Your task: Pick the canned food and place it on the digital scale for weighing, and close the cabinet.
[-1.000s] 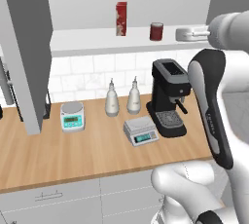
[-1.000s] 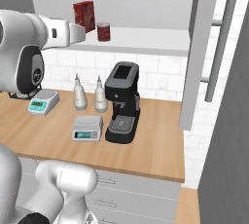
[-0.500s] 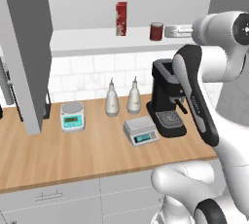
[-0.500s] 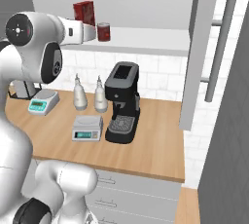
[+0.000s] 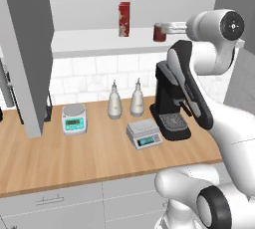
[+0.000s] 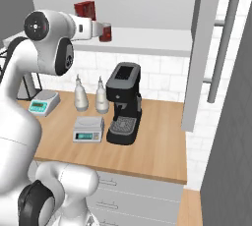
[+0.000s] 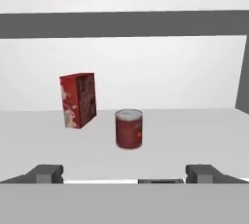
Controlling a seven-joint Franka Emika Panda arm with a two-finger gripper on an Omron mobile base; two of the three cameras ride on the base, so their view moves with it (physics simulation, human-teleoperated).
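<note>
- Claw (image 7: 124, 172) spread wide, nothing between the tips; level with the shelf front, aimed straight into the open cabinet (image 5: 27, 58).
- Can (image 7: 129, 128) dead ahead of claw, centred between the two tips, a little way back on the shelf (image 7: 194, 140); not yet between the tips, no contact.
- Same read from the left base view: claw (image 5: 167, 27) coming in horizontally from the right, can (image 5: 159, 32) at or just past the tips; gap hard to judge there, probably near but apart.
- Right base view: can (image 6: 105, 33) just beyond the end of the hand, carton (image 6: 84, 10) behind the arm.
- Can upright, long axis vertical, lighter top facing up; round, so no preferred side for pinching across the body.
- Carton (image 7: 78, 99) to the left of the can and further back, upright, turned slightly; clear gap between the two, so left tip likely passes without touching it.
- Coming move, as a guess: straight push forward along the hand's axis until can sits between the tips, then pinch on the middle of the body.
- Scale (image 5: 144, 133) with square platform down on the tabletop (image 5: 89, 158), just left of the coffee machine (image 5: 171, 104), nothing on it; round-platform scale (image 5: 74, 118) well to the left.
- Cabinet doors open: one at left in the left base view, one (image 6: 209, 48) at right in the right base view.
</note>
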